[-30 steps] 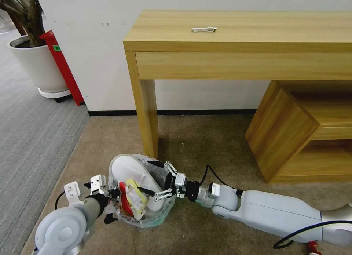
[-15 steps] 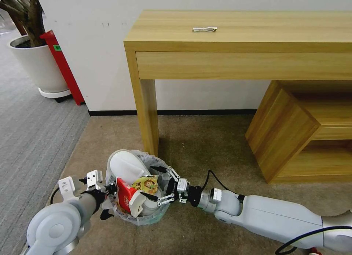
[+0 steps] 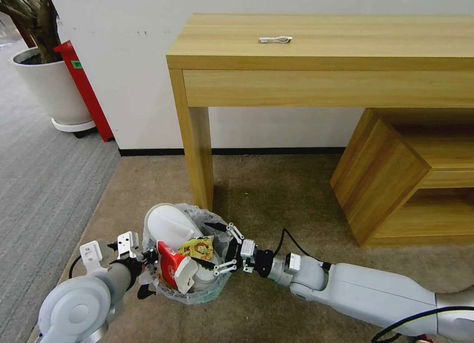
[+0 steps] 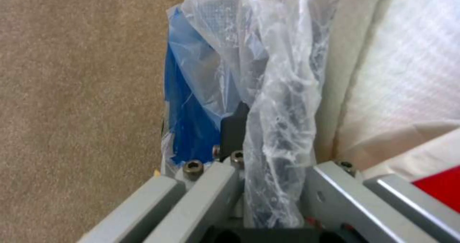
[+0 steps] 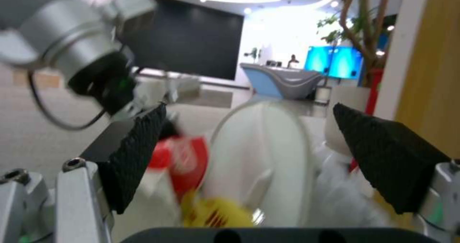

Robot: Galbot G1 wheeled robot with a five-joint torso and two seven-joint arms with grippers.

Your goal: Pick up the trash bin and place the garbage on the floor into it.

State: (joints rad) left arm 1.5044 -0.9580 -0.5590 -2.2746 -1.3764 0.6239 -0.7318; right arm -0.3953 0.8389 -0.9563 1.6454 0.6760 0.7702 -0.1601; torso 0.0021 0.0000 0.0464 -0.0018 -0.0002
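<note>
The trash bin [image 3: 190,296] wall is largely hidden by its plastic liner [image 4: 283,92] and heaped garbage [image 3: 180,254] — the left gripper [image 3: 145,271] fingertips are buried there, their grip undetermined.

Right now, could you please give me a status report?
Left gripper shut on trash bin rim. Right gripper, jaws open, over garbage inside. Table leg close behind.
</note>
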